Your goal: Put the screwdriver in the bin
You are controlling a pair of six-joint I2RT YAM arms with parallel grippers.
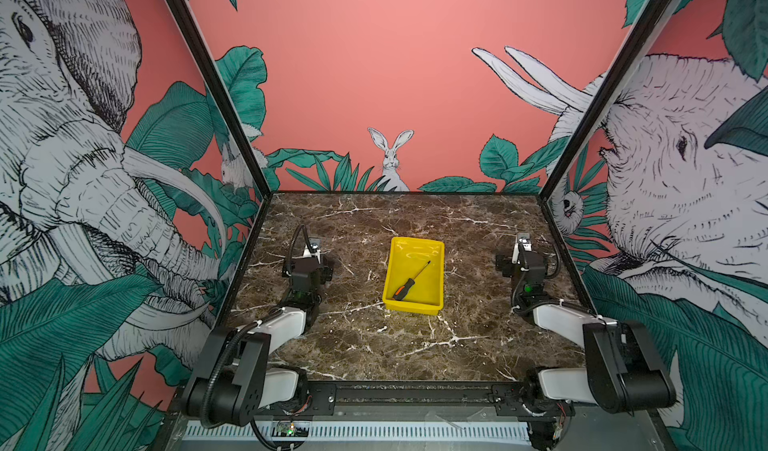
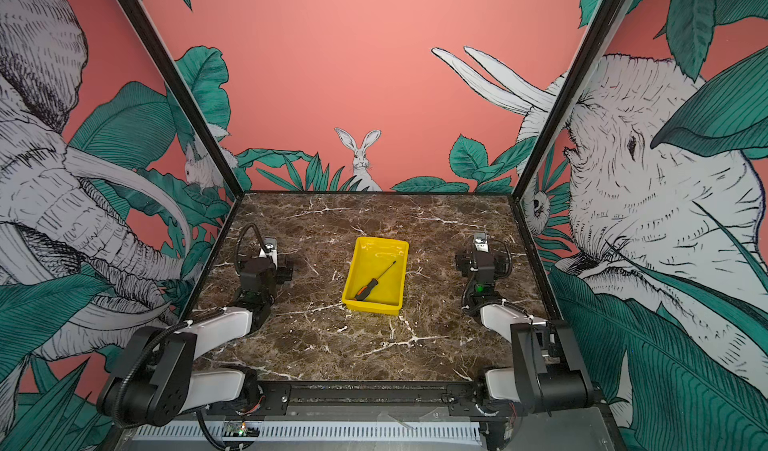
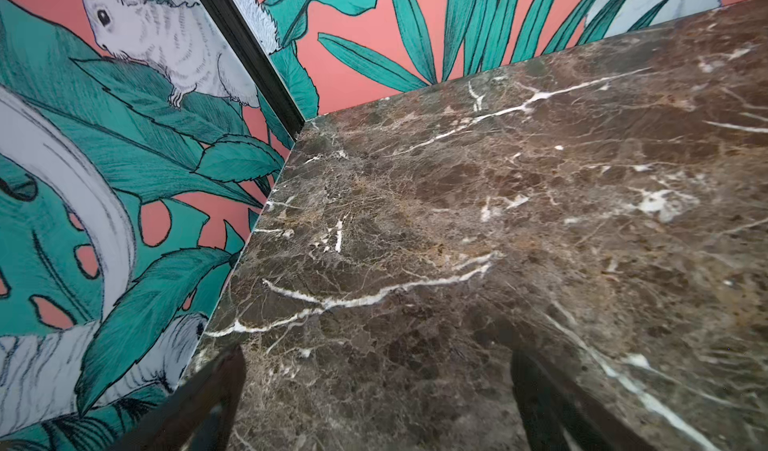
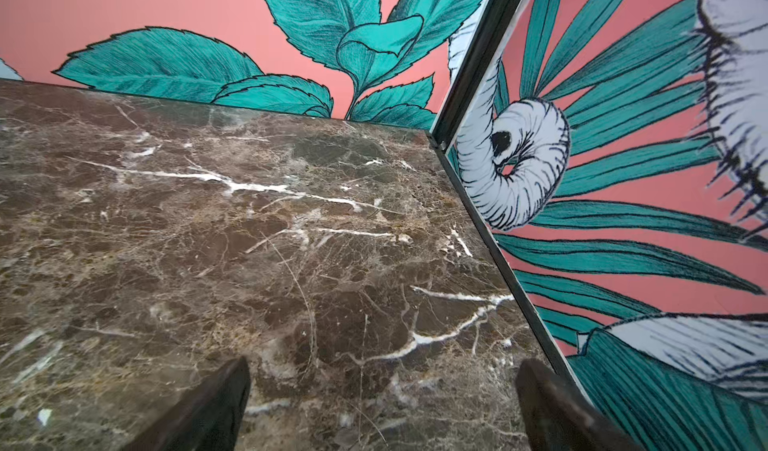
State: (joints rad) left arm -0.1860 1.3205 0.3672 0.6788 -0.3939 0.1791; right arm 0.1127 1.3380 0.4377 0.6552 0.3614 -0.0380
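Slim screwdriver, black-and-orange handle and thin dark shaft, lies diagonally inside the glossy yellow bin at the middle of the marble worktop. Left gripper and right gripper, both spread and empty, sit near the worktop's side edges.

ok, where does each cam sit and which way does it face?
Top view: high at the near edge, looking down-forward over the table; left arm, right arm, bin holding screwdriver.
Top view: same head, near-identical scene; bin, both arms.
Left wrist: low, facing the table's far left corner; open left claw tips.
Right wrist: low, facing the far right corner; open right claw tips.
Shared: both wrist views show table and wall, no bin.
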